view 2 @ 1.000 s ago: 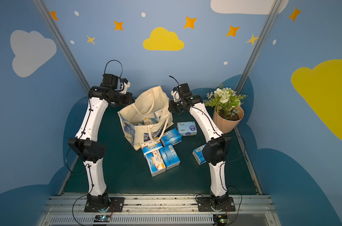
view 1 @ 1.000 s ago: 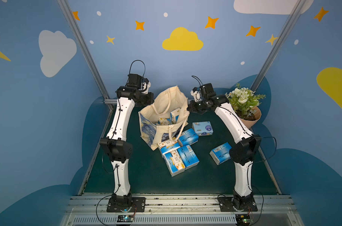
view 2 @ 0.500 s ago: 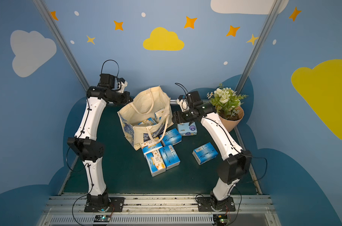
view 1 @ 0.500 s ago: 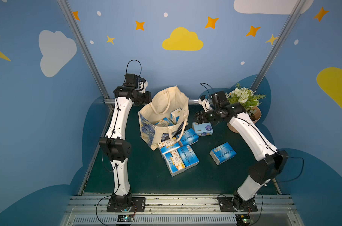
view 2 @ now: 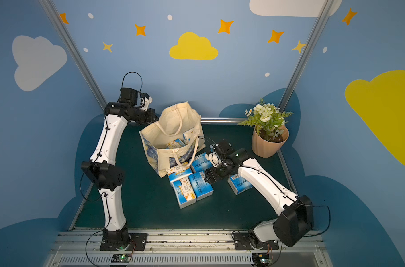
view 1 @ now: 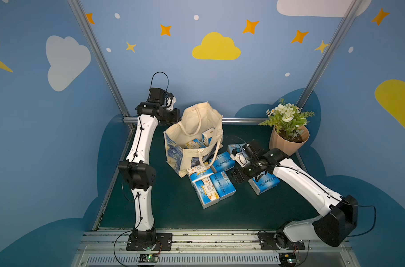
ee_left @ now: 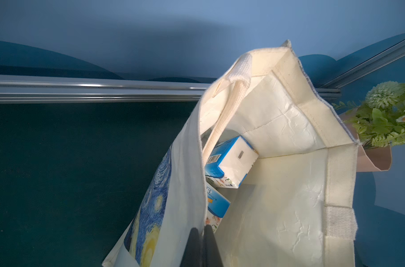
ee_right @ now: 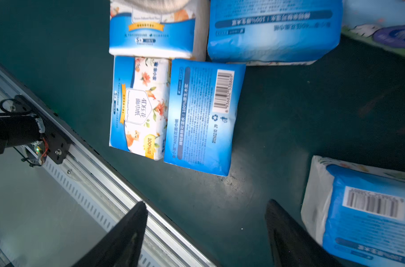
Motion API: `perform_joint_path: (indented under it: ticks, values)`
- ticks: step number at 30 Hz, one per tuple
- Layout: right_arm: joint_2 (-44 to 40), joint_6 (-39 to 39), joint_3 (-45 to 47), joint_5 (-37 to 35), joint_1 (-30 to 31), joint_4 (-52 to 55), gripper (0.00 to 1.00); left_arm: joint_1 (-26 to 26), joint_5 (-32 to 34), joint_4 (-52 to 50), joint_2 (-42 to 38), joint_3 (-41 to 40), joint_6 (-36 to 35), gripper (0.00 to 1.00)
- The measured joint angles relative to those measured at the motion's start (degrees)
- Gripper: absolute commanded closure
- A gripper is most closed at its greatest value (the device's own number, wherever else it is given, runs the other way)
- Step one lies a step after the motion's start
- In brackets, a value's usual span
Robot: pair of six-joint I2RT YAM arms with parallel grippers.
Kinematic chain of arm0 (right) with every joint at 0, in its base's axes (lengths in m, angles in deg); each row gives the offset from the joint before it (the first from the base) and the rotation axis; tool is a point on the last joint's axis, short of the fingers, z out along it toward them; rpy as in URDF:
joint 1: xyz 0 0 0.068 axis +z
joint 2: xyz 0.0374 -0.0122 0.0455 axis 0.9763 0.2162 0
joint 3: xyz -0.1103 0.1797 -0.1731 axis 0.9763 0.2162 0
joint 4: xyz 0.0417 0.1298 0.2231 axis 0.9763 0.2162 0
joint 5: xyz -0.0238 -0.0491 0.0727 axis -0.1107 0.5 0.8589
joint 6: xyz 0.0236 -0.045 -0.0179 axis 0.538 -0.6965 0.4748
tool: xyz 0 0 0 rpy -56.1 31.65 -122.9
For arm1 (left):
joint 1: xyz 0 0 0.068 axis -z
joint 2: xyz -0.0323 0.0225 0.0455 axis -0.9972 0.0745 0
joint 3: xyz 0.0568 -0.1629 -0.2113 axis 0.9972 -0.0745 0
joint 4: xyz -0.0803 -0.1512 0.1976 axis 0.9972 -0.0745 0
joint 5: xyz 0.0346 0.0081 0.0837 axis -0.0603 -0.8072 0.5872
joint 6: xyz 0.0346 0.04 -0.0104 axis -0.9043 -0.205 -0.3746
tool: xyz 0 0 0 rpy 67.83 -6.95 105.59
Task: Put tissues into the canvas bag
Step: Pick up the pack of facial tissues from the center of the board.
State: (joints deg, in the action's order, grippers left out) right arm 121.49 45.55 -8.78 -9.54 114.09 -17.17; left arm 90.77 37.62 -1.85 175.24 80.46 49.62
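Several glossy pks (view 1: pixel 222 186), creased canvas bag (view 1: pixel 209 118)

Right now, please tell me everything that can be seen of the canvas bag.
The canvas bag is cream cloth with a blue-yellow swirling print outside and a crinkled pale lining. It stands open on the dark green table. The left end effector pinches its rim. One handle hangs inside over tissue packs; another drapes over its front.

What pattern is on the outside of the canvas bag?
Swirling blue-and-yellow painting print on the cream canvas bag; clearest in the left wrist view.
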Motion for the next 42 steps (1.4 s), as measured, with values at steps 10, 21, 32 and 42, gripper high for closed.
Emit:
perform_joint_path:
  ticks: [10,21,32,42]
  values:
    - [3.7,0.5,1.8,-0.5,4.4,-1.4,0.13,0.3,-0.2,0.0,0.0,0.0,0.5,0.91]
    - [16.1,0.4,1.0,-3.7,7.8,-4.6,0.13,0.5,-0.4,-0.6,0.0,0.0,0.3,0.91]
    - [17.7,0.3,-0.5,-1.5,8.6,-7.5,0.13,0.6,-0.6,-1.0,0.0,0.0,-0.7,0.92]
    - [21.0,0.8,-1.6,-3.1,9.2,-8.3,0.12,0.6,-0.6,-1.0,0.0,0.0,-0.7,0.91]
